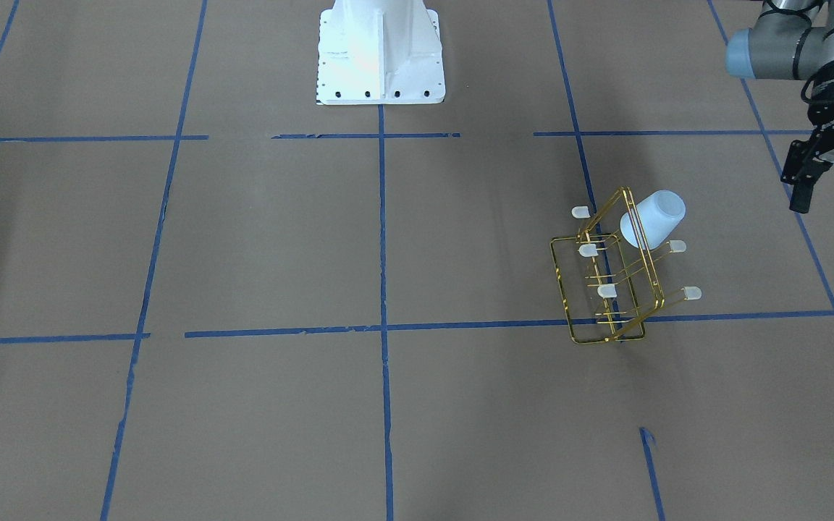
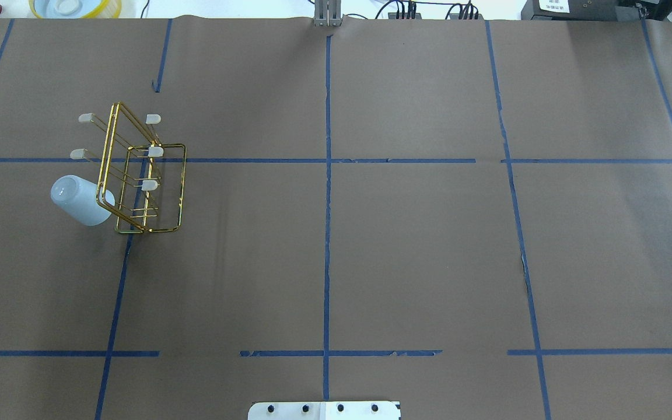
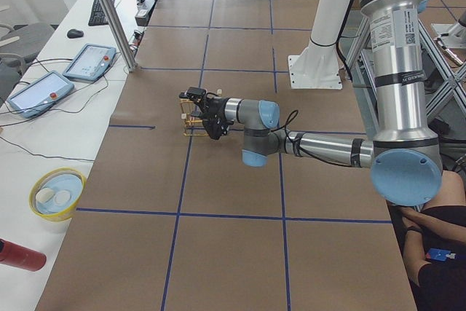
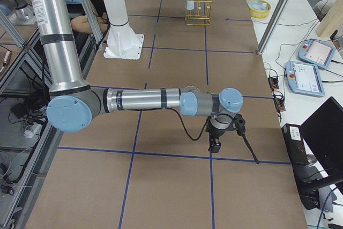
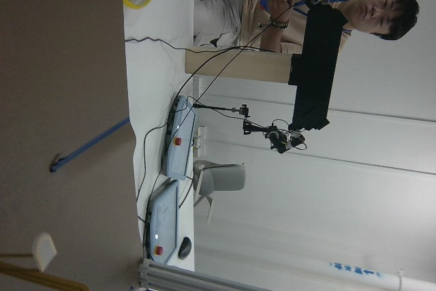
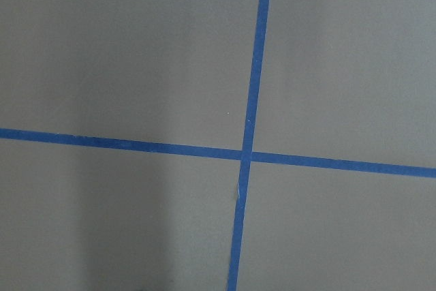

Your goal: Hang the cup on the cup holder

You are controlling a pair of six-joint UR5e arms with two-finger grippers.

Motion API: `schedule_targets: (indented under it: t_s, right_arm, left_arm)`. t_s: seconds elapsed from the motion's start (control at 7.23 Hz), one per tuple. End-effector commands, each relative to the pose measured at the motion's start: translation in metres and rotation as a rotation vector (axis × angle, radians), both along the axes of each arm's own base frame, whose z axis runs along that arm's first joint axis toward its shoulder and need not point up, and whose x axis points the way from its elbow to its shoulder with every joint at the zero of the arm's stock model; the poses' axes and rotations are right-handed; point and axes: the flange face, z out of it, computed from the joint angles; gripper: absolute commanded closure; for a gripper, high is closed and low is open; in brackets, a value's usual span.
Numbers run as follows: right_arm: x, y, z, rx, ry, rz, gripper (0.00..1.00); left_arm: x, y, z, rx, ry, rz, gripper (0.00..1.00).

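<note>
- Black left gripper (image 1: pixel 830 189): jaws spread apart, nothing in them, hanging near the cup holder (image 1: pixel 607 291) on its cup side, clear of it.
- Right gripper (image 4: pixel 214 144): far from the cup holder, open.
- Pale cup (image 1: pixel 654 217) sits tilted on an upper prong of the cup holder.
- Worry: a careless swing clips that light wire frame and the cup slides off.

The cup holder (image 2: pixel 137 175) stands on the worktop (image 2: pixel 417 251) in the robot's left half, well ahead of the robot base (image 2: pixel 324 410). The cup (image 2: pixel 81 200) sits over the outer-side prong nearest the robot. The left gripper (image 1: pixel 830 189) hangs further left, apart from the cup. The right gripper (image 4: pixel 215 146) is over the worktop's opposite end, well apart from the rack.
</note>
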Motion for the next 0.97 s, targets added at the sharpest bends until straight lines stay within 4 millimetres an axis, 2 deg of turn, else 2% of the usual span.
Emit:
schedule_targets:
  t_s: [0.0, 0.14, 0.42, 0.83]
  right_arm:
    - [-0.001, 0.000, 0.000, 0.000, 0.000, -0.001, 0.00]
    - [0.000, 0.000, 0.000, 0.000, 0.000, 0.000, 0.00]
    - [0.000, 0.000, 0.000, 0.000, 0.000, 0.000, 0.00]
    - [0.000, 0.000, 0.000, 0.000, 0.000, 0.000, 0.00]
  left_arm:
    - [-0.051, -0.018, 0.022, -0.037, -0.304, 0.115, 0.00]
    - [-0.063, -0.016, 0.033, -0.056, -0.382, 0.203, 0.00]
    - [-0.106, -0.020, 0.054, -0.086, -0.563, 0.401, 0.00]
    - [-0.120, -0.025, 0.086, -0.079, -0.840, 0.565, 0.00]
